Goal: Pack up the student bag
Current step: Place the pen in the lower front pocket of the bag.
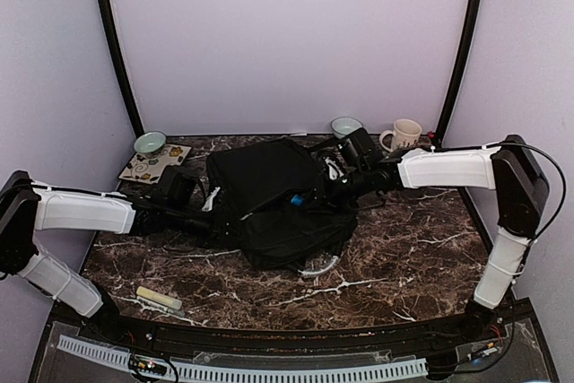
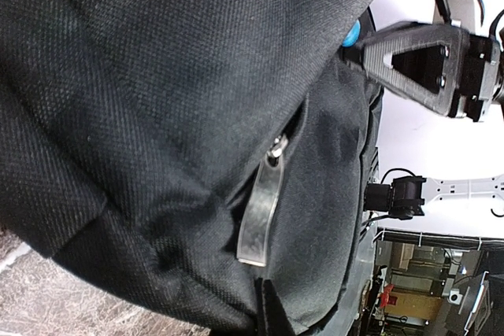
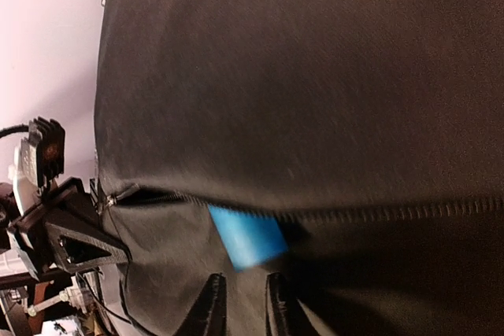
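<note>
The student bag (image 1: 269, 199) lies crumpled mid-table, black fabric, with a grey curved handle (image 1: 320, 266) at its near edge. My left gripper (image 1: 203, 207) is at the bag's left side, shut on a fold of its fabric (image 2: 272, 312). A metal zipper pull (image 2: 264, 210) hangs just beyond the fingers. My right gripper (image 1: 320, 187) reaches in from the right. Its fingertips (image 3: 240, 304) stand a narrow gap apart with nothing between them. Just past them a blue flat item (image 3: 248, 238) pokes out of the zipper opening (image 3: 354, 214). The same blue item (image 1: 296, 199) shows from above.
A teal bowl (image 1: 150, 142) and a patterned tile (image 1: 154, 164) sit at the back left. Another bowl (image 1: 346, 125) and a cream mug (image 1: 404, 135) stand at the back right. A pale stick-shaped object (image 1: 159, 298) lies near the front left edge.
</note>
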